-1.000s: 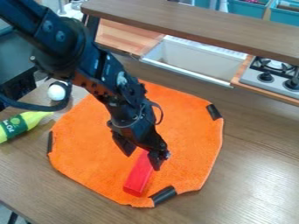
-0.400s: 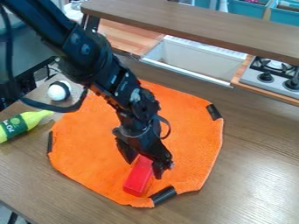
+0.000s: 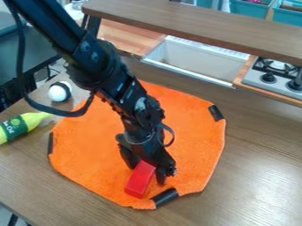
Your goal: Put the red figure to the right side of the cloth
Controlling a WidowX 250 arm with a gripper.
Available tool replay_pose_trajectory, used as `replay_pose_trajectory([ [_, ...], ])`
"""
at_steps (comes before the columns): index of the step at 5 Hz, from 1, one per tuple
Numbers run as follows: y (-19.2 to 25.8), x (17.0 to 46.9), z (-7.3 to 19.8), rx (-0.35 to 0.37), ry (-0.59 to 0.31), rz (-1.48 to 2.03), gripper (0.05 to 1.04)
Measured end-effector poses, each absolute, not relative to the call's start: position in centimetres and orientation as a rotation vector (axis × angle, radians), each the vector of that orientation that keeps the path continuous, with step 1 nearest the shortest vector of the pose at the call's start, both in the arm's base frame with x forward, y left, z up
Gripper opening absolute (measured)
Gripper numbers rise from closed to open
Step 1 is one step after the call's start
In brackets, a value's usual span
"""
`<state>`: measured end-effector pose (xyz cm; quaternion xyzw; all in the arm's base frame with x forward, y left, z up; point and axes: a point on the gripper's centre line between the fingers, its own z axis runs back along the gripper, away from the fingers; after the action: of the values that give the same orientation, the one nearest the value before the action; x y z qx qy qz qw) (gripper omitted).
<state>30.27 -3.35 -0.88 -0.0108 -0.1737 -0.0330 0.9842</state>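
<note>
Low in the frame, the spread end effector (image 3: 145, 174) straddles the red block (image 3: 140, 180), likely light, stiff and best pinched mid-length.

One camera here, fixed above the surface (image 3: 254, 167), looking down at a slant and across towards the sink (image 3: 191, 62) and stove (image 3: 256, 79), near enough that the orange cloth (image 3: 194, 145) fills much of the middle!

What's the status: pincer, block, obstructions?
Pincer open, straddling far end of red block. Block flat on cloth, toward near edge. Black tab just right of block's near end, flat-looking; probably no obstacle.
</note>
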Motion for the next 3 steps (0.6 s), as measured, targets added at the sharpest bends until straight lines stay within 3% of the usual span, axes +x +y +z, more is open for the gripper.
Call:
replay_pose_trajectory([
  [1, -3.6, 30.4, -0.8, -0.023, -0.358, -0.080, 0.675],
  [2, -4.0, 30.4, -0.7, -0.029, -0.356, -0.091, 0.548],
  [3, -4.4, 30.3, 0.3, -0.061, -0.364, -0.079, 0.548],
])
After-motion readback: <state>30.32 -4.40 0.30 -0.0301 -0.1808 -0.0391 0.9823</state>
